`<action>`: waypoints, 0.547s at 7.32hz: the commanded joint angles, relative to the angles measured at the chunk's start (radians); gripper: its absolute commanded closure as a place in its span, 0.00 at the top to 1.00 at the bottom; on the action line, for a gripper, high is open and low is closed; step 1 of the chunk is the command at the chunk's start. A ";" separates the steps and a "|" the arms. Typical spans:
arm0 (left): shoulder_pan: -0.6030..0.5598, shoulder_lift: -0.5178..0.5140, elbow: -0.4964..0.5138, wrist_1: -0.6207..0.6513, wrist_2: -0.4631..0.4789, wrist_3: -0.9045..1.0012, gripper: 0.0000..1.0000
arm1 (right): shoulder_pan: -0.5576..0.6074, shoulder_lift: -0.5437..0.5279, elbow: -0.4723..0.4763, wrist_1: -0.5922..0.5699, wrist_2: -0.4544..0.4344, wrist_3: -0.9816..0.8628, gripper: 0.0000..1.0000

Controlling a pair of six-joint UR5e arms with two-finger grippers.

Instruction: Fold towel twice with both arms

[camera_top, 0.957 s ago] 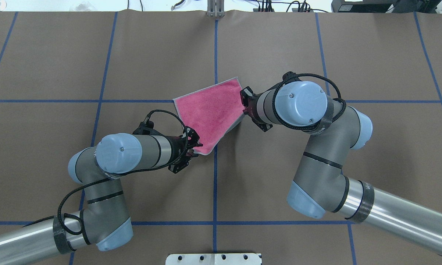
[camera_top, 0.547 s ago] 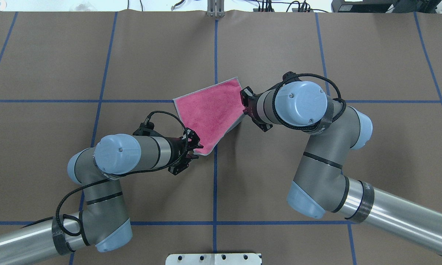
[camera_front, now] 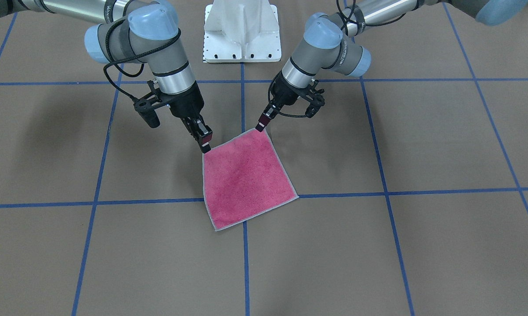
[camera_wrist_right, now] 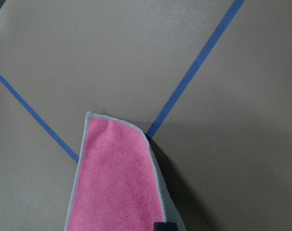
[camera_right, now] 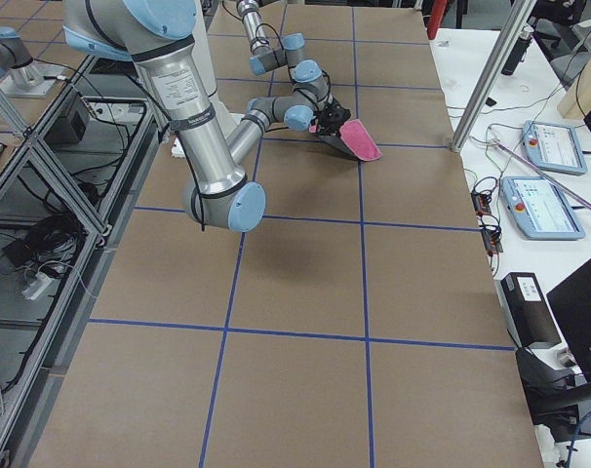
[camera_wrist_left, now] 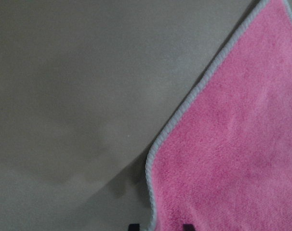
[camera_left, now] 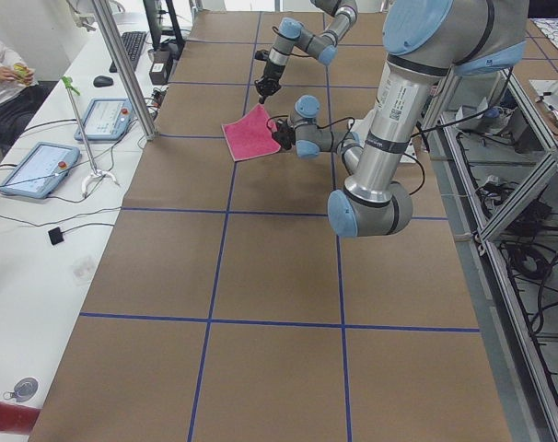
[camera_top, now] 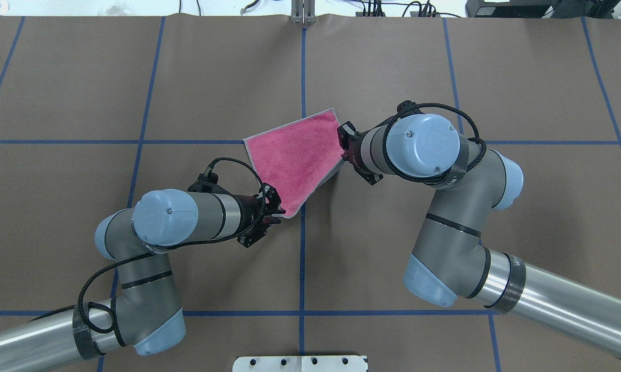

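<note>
Carrying the two raised corners over to the far hem is judged to be the step in hand, the first fold. The small square pink-red terry towel, edged in light grey stitching, is spread near the middle of the brown paper-covered bench, across a crossing of blue tape lines. Its hem towards the operators' edge lies flat, while the two corners towards the robot's edge are lifted. The black thin-fingered left pincer is still closing on one lifted corner and the black right pincer is clamped on the other. Both corners are best moved together at one height and pace, so that the cloth between them is held taut but not dragged. They should be laid border on border onto the far corners before the fingers are parted.
</note>
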 commanded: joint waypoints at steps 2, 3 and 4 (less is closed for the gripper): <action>-0.001 0.010 -0.017 0.000 0.000 0.005 0.20 | 0.000 0.000 -0.001 0.000 0.000 0.000 0.00; -0.001 0.031 -0.041 0.000 -0.002 0.006 0.14 | 0.000 -0.002 -0.001 0.000 0.000 0.000 0.00; -0.001 0.043 -0.052 0.003 -0.029 0.006 0.01 | 0.000 -0.005 -0.001 0.000 0.000 0.000 0.00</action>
